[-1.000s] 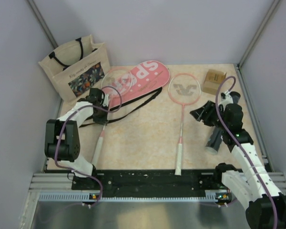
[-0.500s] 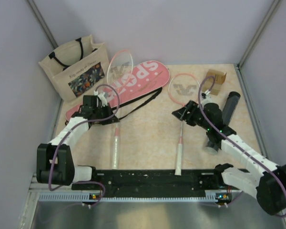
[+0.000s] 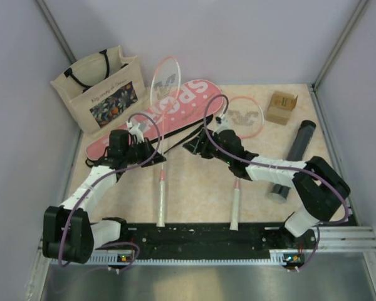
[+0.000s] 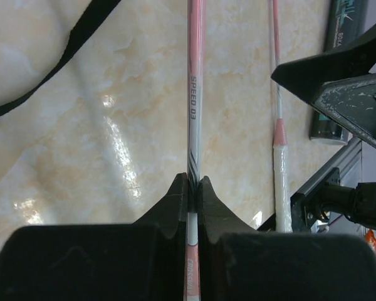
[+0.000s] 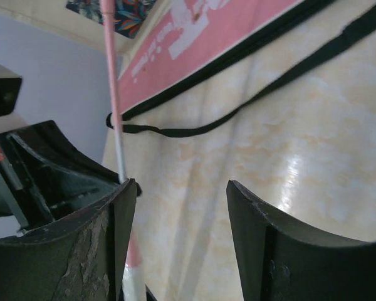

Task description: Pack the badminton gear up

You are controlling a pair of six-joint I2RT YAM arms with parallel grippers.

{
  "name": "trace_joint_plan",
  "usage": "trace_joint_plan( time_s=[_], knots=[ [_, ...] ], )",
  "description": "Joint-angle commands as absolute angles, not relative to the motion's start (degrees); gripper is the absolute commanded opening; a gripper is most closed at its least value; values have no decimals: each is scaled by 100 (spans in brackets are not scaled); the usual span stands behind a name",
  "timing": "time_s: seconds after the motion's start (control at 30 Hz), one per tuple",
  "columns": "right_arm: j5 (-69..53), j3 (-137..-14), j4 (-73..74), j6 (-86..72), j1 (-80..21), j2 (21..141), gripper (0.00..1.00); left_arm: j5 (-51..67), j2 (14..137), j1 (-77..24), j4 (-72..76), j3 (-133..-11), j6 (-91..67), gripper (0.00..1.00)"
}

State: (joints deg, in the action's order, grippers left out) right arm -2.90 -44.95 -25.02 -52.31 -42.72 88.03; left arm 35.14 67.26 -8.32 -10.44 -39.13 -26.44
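Since the left gripper [image 4: 192,188] is clamped shut on the thin shaft of a pink-framed badminton racket [image 4: 192,94] with a white handle, the grip sits roughly mid-length. That is probably a fair place to hold something so light and long. The shaft looks stiff but slender and glossy, so it could twist or slide between the pads, and the strung head is the part most likely to suffer if it is knocked. The racket's head points toward the back wall and appears raised over the long pink fabric cover [image 3: 182,106], while its handle end is down near the front rail. I cannot tell whether the butt touches the table. The right gripper [image 5: 180,194] stands with its jaws apart and holds nothing, just beside the left one and near the cover's black strap [image 5: 313,59]. The cover looks soft and floppy, so its mouth would likely need holding open. A second pink racket [image 3: 236,204] lies flat to the right, and a dark cylindrical tube [image 3: 299,144] lies further right. No shuttlecocks are visible. The beige marbled tabletop [image 3: 194,200] is smooth and shiny, so things should slide easily on it. Plain grey walls [image 3: 207,37] close in on three sides. A beige floral tote bag [image 3: 94,81] and a small brown cardboard box [image 3: 281,106] occupy the back corners, which leaves limited room to swing a long racket.
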Motion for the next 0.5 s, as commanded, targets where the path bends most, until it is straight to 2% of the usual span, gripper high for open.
trace_joint_plan(
  time_s=[0.0, 0.13, 0.47],
  knots=[
    [-237, -5176, -3480, -5388, -4614, 9359, 59, 3849, 6452, -940, -694, -3823, -2768, 0],
    [-307, -5598, -3480, -5440, -4763, 9869, 56, 3920, 6285, -1063, -633, -3762, -2891, 0],
    [-457, -5722, -3894, -5818, -4922, 10397, 52, 3973, 6267, -1327, -439, -3682, -3173, 0]
  ],
)
